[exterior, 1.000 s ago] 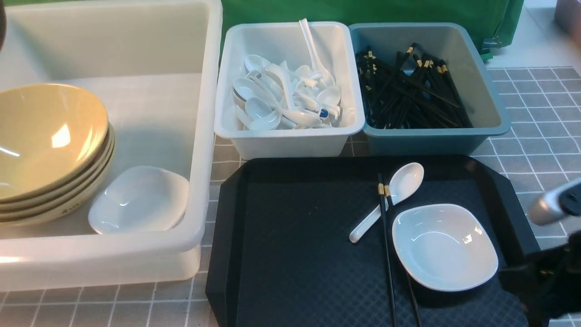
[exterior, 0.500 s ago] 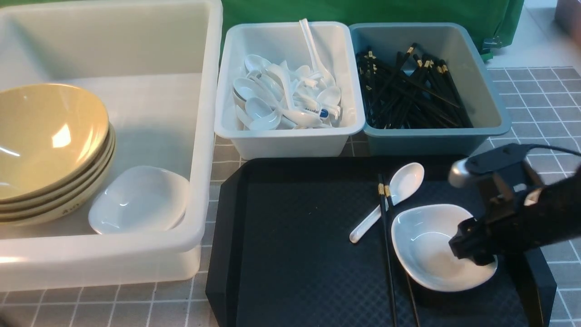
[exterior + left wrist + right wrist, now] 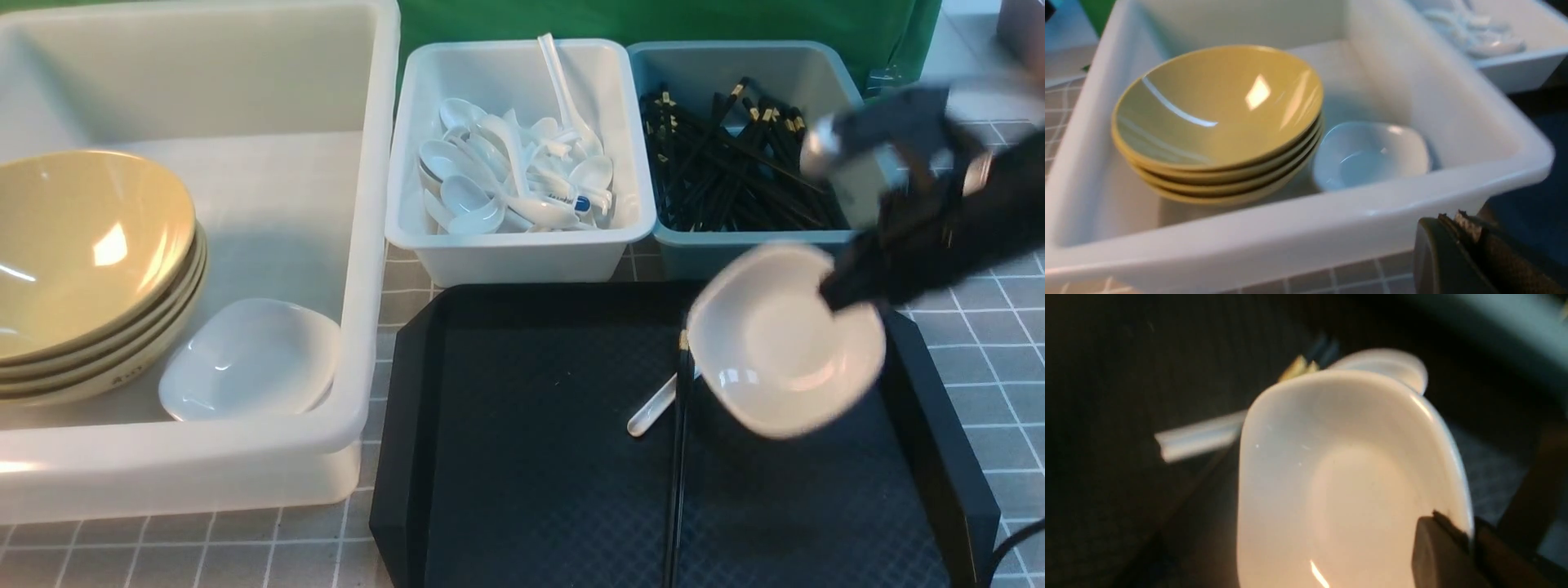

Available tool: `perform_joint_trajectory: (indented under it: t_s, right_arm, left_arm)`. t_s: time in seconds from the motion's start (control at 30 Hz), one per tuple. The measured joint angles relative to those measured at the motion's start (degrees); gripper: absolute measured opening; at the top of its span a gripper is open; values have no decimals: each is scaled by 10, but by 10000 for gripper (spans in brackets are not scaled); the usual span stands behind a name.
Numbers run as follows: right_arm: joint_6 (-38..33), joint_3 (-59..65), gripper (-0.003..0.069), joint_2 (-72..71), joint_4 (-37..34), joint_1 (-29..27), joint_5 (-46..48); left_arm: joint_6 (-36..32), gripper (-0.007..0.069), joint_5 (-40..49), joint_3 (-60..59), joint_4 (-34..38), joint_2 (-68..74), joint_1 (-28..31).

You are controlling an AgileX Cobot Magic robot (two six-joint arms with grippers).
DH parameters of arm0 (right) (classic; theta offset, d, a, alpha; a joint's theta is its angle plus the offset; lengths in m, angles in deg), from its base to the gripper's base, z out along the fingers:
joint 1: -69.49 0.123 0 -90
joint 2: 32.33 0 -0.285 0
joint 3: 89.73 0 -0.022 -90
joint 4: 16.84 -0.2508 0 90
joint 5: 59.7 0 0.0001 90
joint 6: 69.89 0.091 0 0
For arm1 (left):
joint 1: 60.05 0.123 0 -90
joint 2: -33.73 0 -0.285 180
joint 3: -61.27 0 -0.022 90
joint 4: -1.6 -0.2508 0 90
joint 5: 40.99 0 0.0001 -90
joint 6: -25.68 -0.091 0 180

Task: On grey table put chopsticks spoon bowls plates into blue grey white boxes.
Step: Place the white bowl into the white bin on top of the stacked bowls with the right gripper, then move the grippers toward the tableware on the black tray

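Note:
My right gripper (image 3: 841,294) is shut on the rim of a white plate (image 3: 784,343) and holds it tilted in the air above the black tray (image 3: 531,449). The right wrist view shows the same gripper (image 3: 1470,535) pinching the plate (image 3: 1347,477). Under the plate lie the spoon (image 3: 651,415), partly hidden, and the black chopsticks (image 3: 676,457). My left gripper (image 3: 1453,218) is shut on nothing, near the large white box (image 3: 1290,232). That box (image 3: 245,73) holds stacked tan bowls (image 3: 82,245) and another plate (image 3: 253,359).
The small white box (image 3: 522,249) is full of spoons, and the blue-grey box (image 3: 735,253) beside it is full of chopsticks. Both stand behind the tray on the grey table (image 3: 980,392). Green cloth hangs at the back.
My right gripper came in from the right, closed on the plate's rim and lifted it off the tray. The chopsticks on the tray shifted slightly.

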Motion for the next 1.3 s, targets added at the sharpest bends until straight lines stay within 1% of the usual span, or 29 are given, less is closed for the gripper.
perform_joint_trajectory:
  t_s: [0.03,0.07,0.13,0.17,0.2,0.27,0.3,0.37,0.43,0.53,0.63,0.67,0.7,0.8,0.9,0.93,1.03,1.07,1.13,1.17,1.2,1.27,1.3]
  right_arm:
    - [0,-43,71,-1,-14,19,7]
    - [-2,-59,71,-1,-19,26,7]
    - [-20,-109,71,7,-59,70,-10]
    - [-47,-149,71,24,-92,125,-41]
    - [-50,-154,71,26,-96,132,-45]
    - [-75,-198,71,60,-117,191,-81]
    - [-94,-237,71,99,-127,239,-105]
    - [-117,-286,71,159,-128,286,-131]
    - [-127,-329,74,216,-125,316,-157]
    - [-134,-381,78,285,-115,335,-174]
    - [-133,-462,99,383,-92,338,-136]
    - [-132,-465,103,387,-91,338,-130]
    - [-121,-488,129,414,-83,338,-107]
    - [-107,-512,191,431,-77,338,-97]
    - [-63,-534,330,433,-66,336,-71]
    - [-37,-545,388,430,-53,333,-59]
    - [4,-573,501,406,-18,320,0]
    - [21,-579,532,384,7,311,32]
    - [52,-584,555,334,50,293,89]
    - [57,-584,556,328,56,288,89]
    - [79,-586,561,300,84,274,124]
    - [139,-582,557,224,163,230,197]
    - [139,-582,556,224,163,230,197]
  left_arm:
    - [-1,-11,6,-2,-18,-7,0]
    - [-1,-11,6,-4,-25,-8,0]
    - [-1,-11,0,-17,-46,-13,0]
    - [5,-11,-13,-33,-57,-14,0]
    - [5,-11,-15,-35,-58,-14,0]
    - [15,-11,-34,-56,-61,-14,0]
    - [22,-11,-51,-73,-61,-14,0]
    - [27,-11,-77,-94,-59,-14,0]
    - [31,-11,-102,-104,-50,-14,0]
    - [34,-11,-124,-110,-37,-14,0]
    - [34,-11,-134,-110,-32,-14,0]
    - [34,-11,-134,-110,-32,-14,0]
    - [34,-11,-136,-112,-32,-15,0]
    - [34,-11,-143,-118,-32,-20,0]
    - [34,-11,-149,-122,-32,-27,0]
    - [34,-11,-152,-122,-32,-30,0]
    - [34,-11,-156,-123,-31,-34,0]
    - [34,-11,-160,-125,-31,-34,0]
    - [34,-11,-166,-129,-31,-35,0]
    - [34,-11,-167,-130,-31,-35,0]
    - [34,-11,-168,-130,-30,-35,0]
    - [34,-11,-173,-130,-28,-35,0]
    - [34,-11,-173,-130,-28,-35,0]
